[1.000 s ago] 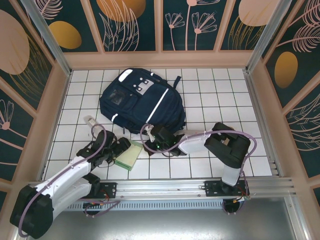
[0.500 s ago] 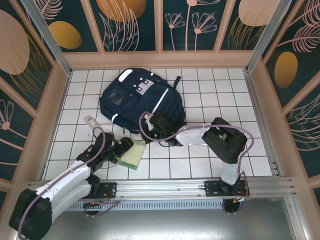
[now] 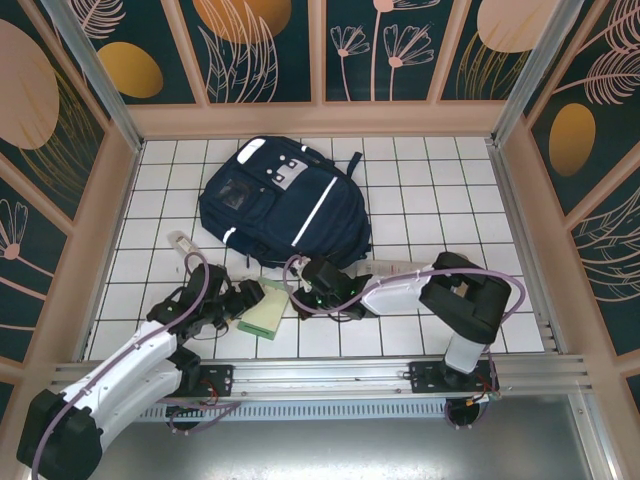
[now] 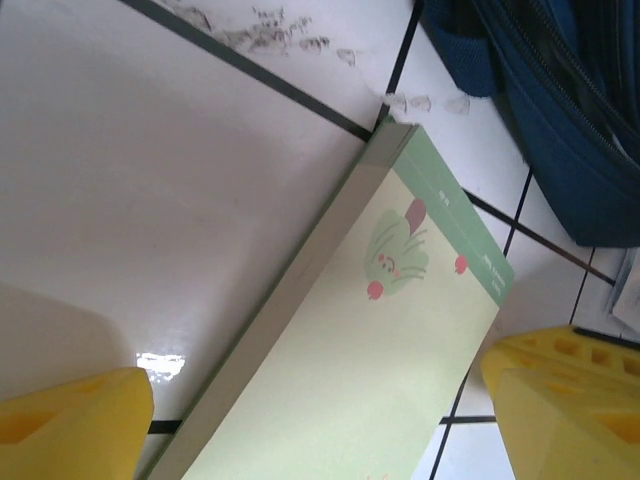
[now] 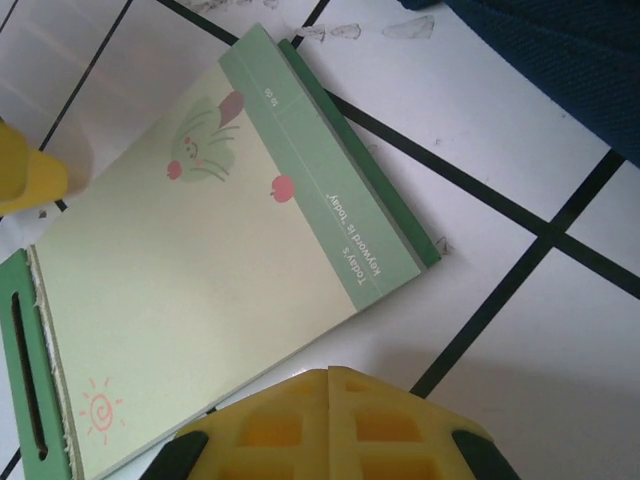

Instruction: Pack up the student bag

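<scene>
Navy bag (image 3: pixel 285 205) beyond jaws | L jaws spread astride notepad (image 4: pixel 390 340) | R jaws closed

Your top camera looks down from high behind the arms (image 3: pixel 400 285). Both wrist cameras look down from very close and share the green notepad (image 5: pixel 200 280), at seven o'clock in the top view.

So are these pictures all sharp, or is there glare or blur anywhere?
Left wrist view: a small bright glare spot sits on the white tile beside the green notepad, and the near yellow fingers look soft and out of focus. Right wrist view: the notepad's print is crisp, with a soft shadow along its near edge. Top view: the light is even and the navy backpack is clear.
</scene>
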Robot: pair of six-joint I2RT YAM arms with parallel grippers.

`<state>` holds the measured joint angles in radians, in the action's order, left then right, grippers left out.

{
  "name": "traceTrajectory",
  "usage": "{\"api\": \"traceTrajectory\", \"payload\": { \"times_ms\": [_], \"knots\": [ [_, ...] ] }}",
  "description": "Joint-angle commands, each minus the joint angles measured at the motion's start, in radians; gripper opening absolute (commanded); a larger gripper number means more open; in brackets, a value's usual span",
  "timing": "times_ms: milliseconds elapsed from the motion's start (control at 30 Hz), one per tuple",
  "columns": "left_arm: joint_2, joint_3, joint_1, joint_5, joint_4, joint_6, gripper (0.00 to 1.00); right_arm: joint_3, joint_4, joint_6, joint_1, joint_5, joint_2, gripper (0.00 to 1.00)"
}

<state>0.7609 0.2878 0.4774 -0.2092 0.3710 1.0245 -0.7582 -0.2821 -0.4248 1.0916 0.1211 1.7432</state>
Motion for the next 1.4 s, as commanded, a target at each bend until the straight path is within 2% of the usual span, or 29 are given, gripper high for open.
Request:
{"api": "traceTrajectory", "payload": {
  "times_ms": [0, 167, 300, 400, 567, 667, 800, 967, 1067, 1167, 1333, 1367],
  "knots": [
    [-0.01, -0.047, 0.004, -0.081, -0.029, 0.0, 0.88, -0.042, -0.035, -0.031, 0.008, -0.009, 0.063, 0.0],
    [-0.014, -0.12, 0.007, -0.185, -0.213, 0.091, 0.84, -0.124, -0.026, -0.013, -0.025, -0.01, 0.116, 0.0],
    [-0.025, -0.12, 0.023, -0.202, -0.276, 0.136, 0.79, -0.183, -0.02, 0.009, -0.06, 0.008, 0.14, 0.0],
    [-0.035, -0.135, 0.051, -0.21, -0.374, 0.198, 0.8, -0.224, -0.011, 0.029, -0.092, 0.035, 0.166, 0.0],
    [0.016, -0.116, 0.097, -0.167, -0.427, 0.22, 0.81, -0.269, 0.029, 0.054, -0.141, 0.065, 0.177, 0.0],
    [0.011, -0.075, 0.097, -0.079, -0.312, 0.194, 0.82, -0.222, 0.034, 0.047, -0.154, 0.054, 0.126, 0.02],
    [-0.023, -0.032, 0.097, 0.03, -0.174, 0.173, 0.86, -0.137, 0.055, 0.041, -0.153, 0.018, 0.035, 0.15],
    [-0.025, 0.036, 0.096, 0.14, -0.092, 0.109, 0.88, -0.021, 0.066, 0.01, -0.127, -0.02, -0.095, 0.31],
    [0.022, 0.075, 0.096, 0.164, -0.069, 0.079, 0.88, 0.009, 0.088, 0.009, -0.094, -0.048, -0.136, 0.46],
    [0.067, 0.084, 0.096, 0.178, -0.075, 0.061, 0.87, 0.032, 0.088, 0.002, -0.076, -0.044, -0.155, 0.53],
    [0.093, 0.143, 0.095, 0.262, -0.027, 0.011, 0.91, 0.018, 0.088, 0.015, 0.024, -0.129, -0.145, 0.89],
    [0.088, 0.161, 0.094, 0.293, -0.006, 0.004, 0.91, 0.003, 0.096, 0.023, 0.042, -0.148, -0.129, 0.91]
  ]
}}
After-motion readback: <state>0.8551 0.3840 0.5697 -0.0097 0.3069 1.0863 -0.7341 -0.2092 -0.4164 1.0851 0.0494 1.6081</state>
